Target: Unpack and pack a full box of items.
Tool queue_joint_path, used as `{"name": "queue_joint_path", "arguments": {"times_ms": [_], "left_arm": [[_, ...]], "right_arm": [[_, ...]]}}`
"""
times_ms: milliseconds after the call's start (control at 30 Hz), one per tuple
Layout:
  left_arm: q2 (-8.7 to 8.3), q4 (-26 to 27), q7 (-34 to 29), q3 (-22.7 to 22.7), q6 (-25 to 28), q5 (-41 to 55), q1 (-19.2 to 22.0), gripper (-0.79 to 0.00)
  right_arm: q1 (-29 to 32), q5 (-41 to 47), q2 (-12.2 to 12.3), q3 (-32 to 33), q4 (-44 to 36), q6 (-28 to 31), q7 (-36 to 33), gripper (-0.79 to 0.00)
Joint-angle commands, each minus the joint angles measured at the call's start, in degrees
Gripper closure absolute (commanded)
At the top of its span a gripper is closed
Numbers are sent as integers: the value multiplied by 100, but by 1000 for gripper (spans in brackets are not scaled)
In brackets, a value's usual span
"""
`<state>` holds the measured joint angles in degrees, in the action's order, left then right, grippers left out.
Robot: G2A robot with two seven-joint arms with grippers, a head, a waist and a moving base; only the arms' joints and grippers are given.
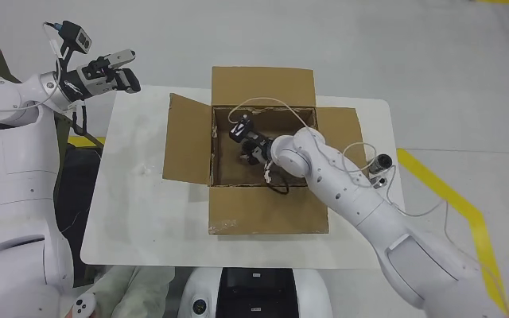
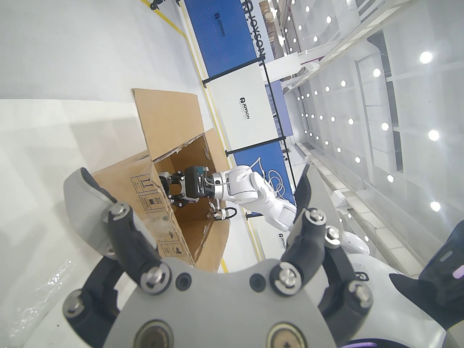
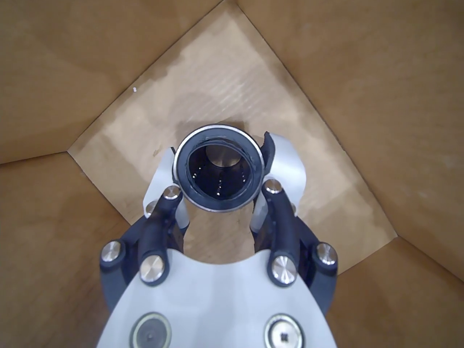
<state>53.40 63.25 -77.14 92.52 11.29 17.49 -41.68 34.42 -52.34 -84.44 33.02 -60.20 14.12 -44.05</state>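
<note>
White tabletop (image 1: 127, 207) carried an open cardboard box (image 1: 262, 87) at its middle, with its flaps folded outward. At far left, the left gripper (image 1: 130, 69) hung over the table's far corner, well apart from the box, its fingers spread wide. Further right, the right gripper (image 3: 221, 164) reached down inside the box, clamped on a short black cylinder (image 3: 217, 202) with a metal rim. The cylinder was hollow, its open end facing the wrist camera, low over the box floor.
</note>
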Motion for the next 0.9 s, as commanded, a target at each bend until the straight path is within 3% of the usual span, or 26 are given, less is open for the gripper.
{"name": "queue_joint_path", "arguments": {"times_ms": [0, 367, 867], "left_arm": [[0, 0, 0, 0, 0, 0, 0, -785], [0, 0, 0, 0, 0, 0, 0, -785], [0, 0, 0, 0, 0, 0, 0, -785]], "right_arm": [[14, -20, 3, 43, -33, 26, 2, 0], [377, -152, 225, 619, -755, 190, -37, 0], [1613, -563, 702, 1762, -3115, 310, -344, 0]]}}
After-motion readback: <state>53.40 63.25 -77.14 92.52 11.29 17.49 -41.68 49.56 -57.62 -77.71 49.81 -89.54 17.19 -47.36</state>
